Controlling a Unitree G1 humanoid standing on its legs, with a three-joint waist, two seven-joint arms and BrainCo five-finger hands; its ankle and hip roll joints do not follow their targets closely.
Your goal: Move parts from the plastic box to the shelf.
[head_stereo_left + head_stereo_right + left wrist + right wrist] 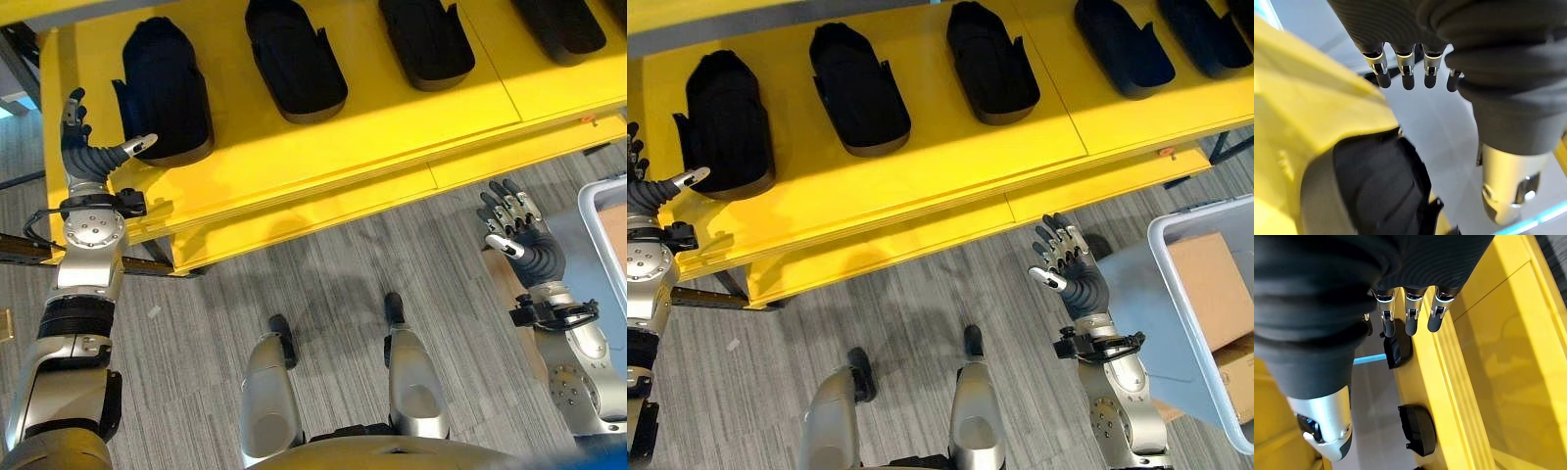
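Observation:
Several black moulded parts lie in a row on the yellow shelf [921,176]; the leftmost part [725,122] is at the shelf's left end. My left hand [93,157] is raised at that left edge, just beside the leftmost part [1376,191], fingers [1400,73] straight, holding nothing. My right hand [1073,269] hangs over the floor below the shelf's front edge, open and empty, next to the pale plastic box [1205,211] at the right. In the right wrist view its fingers [1410,318] point along the shelf [1508,357] past two black parts [1418,428].
Brown cardboard boxes [1215,284] sit inside the plastic box. A lower yellow shelf level [323,211] juts out under the top one. Grey carpet floor [333,264] lies between shelf and box.

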